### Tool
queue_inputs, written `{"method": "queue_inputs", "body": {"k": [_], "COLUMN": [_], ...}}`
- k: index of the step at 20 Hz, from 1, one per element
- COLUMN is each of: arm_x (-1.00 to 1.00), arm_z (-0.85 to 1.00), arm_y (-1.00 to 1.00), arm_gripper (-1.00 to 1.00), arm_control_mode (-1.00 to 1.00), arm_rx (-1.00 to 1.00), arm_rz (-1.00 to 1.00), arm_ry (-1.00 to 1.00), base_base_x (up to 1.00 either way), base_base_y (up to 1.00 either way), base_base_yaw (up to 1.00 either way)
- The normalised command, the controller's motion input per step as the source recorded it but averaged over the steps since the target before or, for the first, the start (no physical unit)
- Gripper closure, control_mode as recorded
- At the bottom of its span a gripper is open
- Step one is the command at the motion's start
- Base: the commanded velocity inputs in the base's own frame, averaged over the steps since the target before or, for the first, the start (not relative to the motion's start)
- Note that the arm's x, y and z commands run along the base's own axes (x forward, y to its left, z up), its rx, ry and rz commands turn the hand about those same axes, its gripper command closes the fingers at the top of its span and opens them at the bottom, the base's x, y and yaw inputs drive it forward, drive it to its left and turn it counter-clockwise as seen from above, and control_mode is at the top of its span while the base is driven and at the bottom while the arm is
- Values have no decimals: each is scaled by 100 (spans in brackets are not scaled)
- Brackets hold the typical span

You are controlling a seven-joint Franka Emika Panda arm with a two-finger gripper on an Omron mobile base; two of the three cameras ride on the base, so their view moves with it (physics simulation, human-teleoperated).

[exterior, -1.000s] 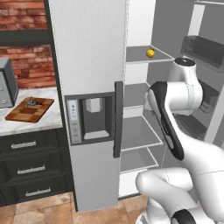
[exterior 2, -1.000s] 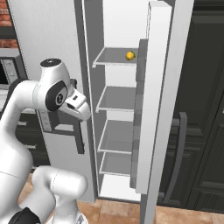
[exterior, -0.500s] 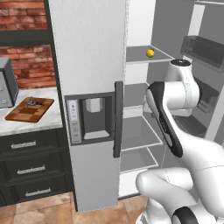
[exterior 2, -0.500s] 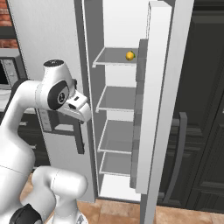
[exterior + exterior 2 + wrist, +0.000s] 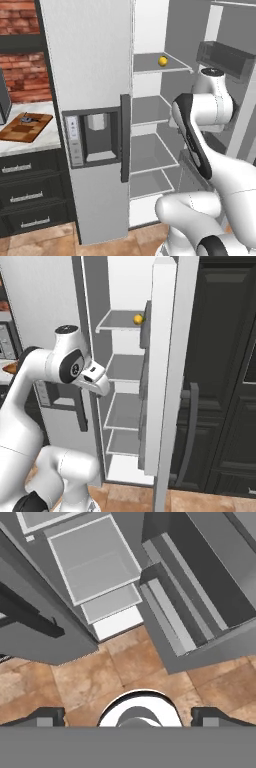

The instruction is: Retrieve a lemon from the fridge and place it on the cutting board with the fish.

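Observation:
The lemon (image 5: 163, 61) (image 5: 138, 319) lies on an upper shelf inside the fridge (image 5: 90, 60), whose right door (image 5: 165, 356) stands open. At the left, the cutting board (image 5: 25, 127) rests on the counter with the small dark fish (image 5: 31, 119) on it. My arm (image 5: 205, 110) (image 5: 70, 358) is bent in front of the open compartment, well below and short of the lemon. My gripper (image 5: 129, 717) points down at the tiled floor, its jaws wide open with nothing between them.
The closed left door carries a dark handle (image 5: 125, 137) and a dispenser panel (image 5: 92, 135). Door bins (image 5: 175, 607) line the open door to my right. Dark drawers (image 5: 27, 192) sit under the counter, and tall dark cabinets (image 5: 225, 381) stand beyond the fridge.
The whole picture has slid a little to the left in both base views, so the base has moved. The hand has edged slightly toward the fridge opening. The jaws stay open.

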Motion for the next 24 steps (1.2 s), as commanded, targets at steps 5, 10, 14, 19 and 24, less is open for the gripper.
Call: {"method": "queue_inputs", "body": {"k": [5,10,14,19,24], "arm_x": [0,0,0,0,0], "arm_z": [0,0,0,0,0], "arm_y": [0,0,0,0,0], "arm_gripper": [-100,-100,-100,-100,-100], "arm_control_mode": [100,100,100,100,-100], "arm_rx": [0,0,0,0,0], "arm_rz": [0,0,0,0,0], "arm_ry": [0,0,0,0,0], "base_base_x": [50,76,73,57,14], "base_base_y": [-14,22,2,5,0], "base_base_yaw": [-18,-21,-12,-8,-1]}}
